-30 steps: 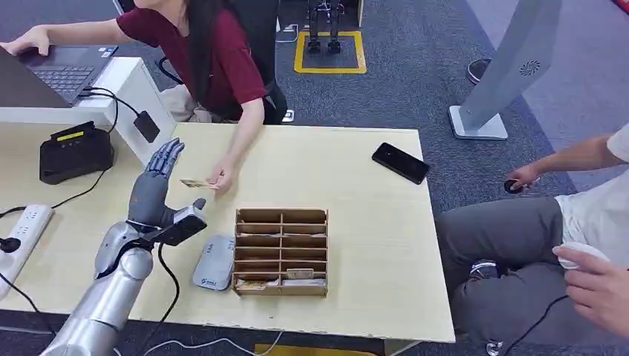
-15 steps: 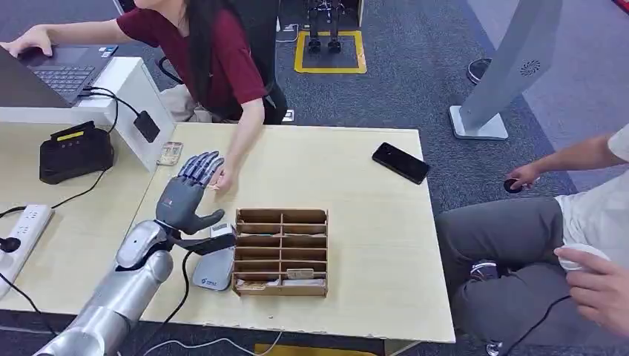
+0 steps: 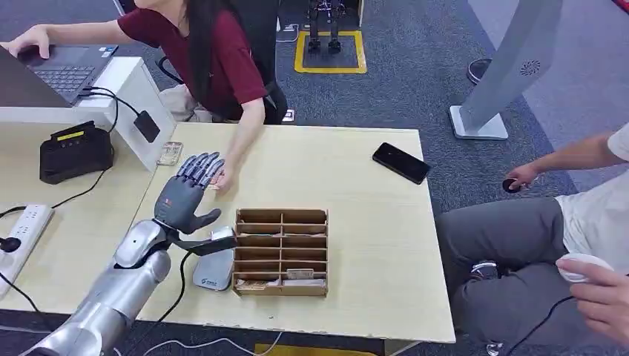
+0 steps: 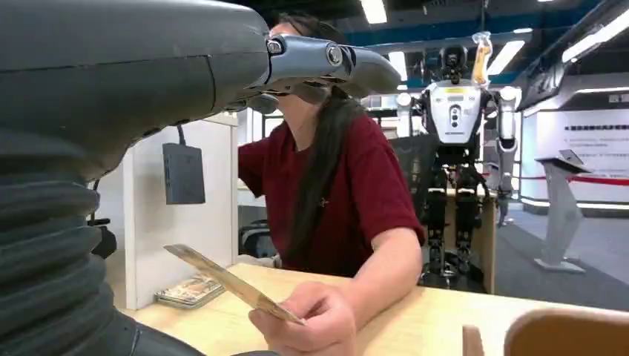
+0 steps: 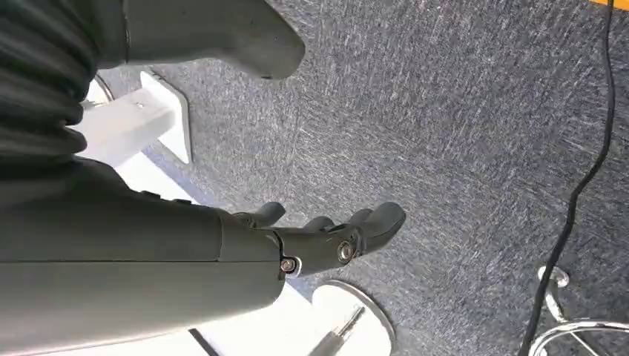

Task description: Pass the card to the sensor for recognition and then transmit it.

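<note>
The left hand (image 3: 183, 197) is in the left centre of the head view, fingers spread wide, holding nothing. Just at its fingertips, a person's hand (image 3: 222, 178) pinches the card (image 4: 232, 283), tilted. The card reader (image 3: 213, 262) lies lower, beside the wooden organizer (image 3: 281, 252). The right hand (image 5: 326, 236) hangs over grey carpet, fingers loose, empty.

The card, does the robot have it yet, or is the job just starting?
Just starting, it looks like. A person's hand holds the card out over the table. The left hand reaches toward it, fingers spread, holding nothing yet. Left to do: take the card, show it to the sensor, likely the grey pad beside the wooden rack, then pass it on. The right hand hangs over the floor.
</note>
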You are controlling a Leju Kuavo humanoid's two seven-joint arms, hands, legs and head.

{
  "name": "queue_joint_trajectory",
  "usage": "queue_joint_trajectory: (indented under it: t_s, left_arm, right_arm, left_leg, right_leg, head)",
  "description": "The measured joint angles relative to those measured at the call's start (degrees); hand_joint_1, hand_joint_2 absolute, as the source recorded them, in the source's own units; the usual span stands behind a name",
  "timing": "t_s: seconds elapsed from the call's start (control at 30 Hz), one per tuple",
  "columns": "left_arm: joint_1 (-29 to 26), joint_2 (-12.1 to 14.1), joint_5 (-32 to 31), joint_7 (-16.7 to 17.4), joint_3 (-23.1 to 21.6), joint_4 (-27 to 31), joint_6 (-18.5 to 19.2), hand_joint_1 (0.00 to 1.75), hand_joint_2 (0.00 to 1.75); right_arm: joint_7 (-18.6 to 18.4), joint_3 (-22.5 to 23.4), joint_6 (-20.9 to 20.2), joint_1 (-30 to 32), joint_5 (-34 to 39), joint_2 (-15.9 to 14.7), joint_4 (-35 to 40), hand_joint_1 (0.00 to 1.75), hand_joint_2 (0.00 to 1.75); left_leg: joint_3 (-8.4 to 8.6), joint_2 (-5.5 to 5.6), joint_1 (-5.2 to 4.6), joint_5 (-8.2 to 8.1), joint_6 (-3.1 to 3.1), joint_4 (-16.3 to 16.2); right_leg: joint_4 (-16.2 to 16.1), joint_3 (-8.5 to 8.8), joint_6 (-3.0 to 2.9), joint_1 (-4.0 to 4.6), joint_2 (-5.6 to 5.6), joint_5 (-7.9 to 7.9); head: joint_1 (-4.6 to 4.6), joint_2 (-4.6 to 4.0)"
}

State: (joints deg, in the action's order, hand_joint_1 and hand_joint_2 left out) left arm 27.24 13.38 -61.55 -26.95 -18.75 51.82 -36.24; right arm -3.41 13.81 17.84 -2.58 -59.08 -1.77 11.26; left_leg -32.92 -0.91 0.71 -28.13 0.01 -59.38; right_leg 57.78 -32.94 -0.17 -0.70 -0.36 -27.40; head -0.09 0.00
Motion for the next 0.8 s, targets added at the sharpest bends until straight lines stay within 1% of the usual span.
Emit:
queue_joint_trajectory:
  t_s: [0.07, 0.23, 0.4, 0.57, 0.8]
  left_arm:
    - [0.1, -0.1, -0.9, 1.5, 0.0, 0.0, -0.9, 0.00, 1.75]
    - [0.8, 0.0, -2.2, 3.4, 0.0, -0.5, -1.5, 0.00, 1.75]
    - [1.0, 0.0, -4.2, 3.5, 0.0, -1.2, -3.0, 0.00, 1.75]
    - [0.7, -0.2, -3.9, 2.9, 0.0, -1.3, -3.3, 0.00, 1.75]
    - [-1.3, -0.3, -4.1, 3.5, 0.0, -0.7, -3.2, 0.00, 1.75]
  right_arm:
    - [0.1, 0.2, 0.0, 0.0, -0.6, 0.0, 0.0, 0.00, 1.75]
    - [0.4, 1.0, 0.2, 0.0, -0.9, 0.1, 0.0, 0.00, 1.75]
    - [0.6, 1.4, 0.4, 0.0, -1.5, 0.1, 0.0, 0.00, 1.75]
    - [0.7, 2.1, 0.5, 0.0, -1.7, 0.2, 0.0, 0.00, 1.75]
    - [0.7, 2.8, 0.5, 0.0, -1.7, 0.4, 0.0, 0.00, 1.75]
  left_leg:
    - [0.00, 0.00, 0.00, 0.00, 0.00, 0.0]
    - [0.00, 0.00, 0.00, 0.00, 0.00, 0.0]
    - [0.00, 0.00, 0.00, 0.00, 0.00, 0.0]
    - [-0.01, 0.00, 0.00, 0.00, 0.00, 0.0]
    - [-0.01, 0.00, 0.00, 0.00, 0.00, 0.0]
  right_leg:
    - [0.0, 0.00, 0.00, 0.00, 0.00, 0.00]
    - [0.0, 0.01, 0.00, 0.00, 0.00, 0.00]
    - [0.0, 0.01, 0.00, 0.00, 0.00, 0.00]
    - [0.0, 0.01, 0.00, 0.00, 0.00, 0.00]
    - [0.0, 0.01, 0.00, 0.00, 0.00, 0.00]
  head:
    - [0.00, -0.02]
    - [0.00, 0.00]
    - [0.00, 0.00]
    - [0.00, 0.00]
    - [0.00, 0.00]
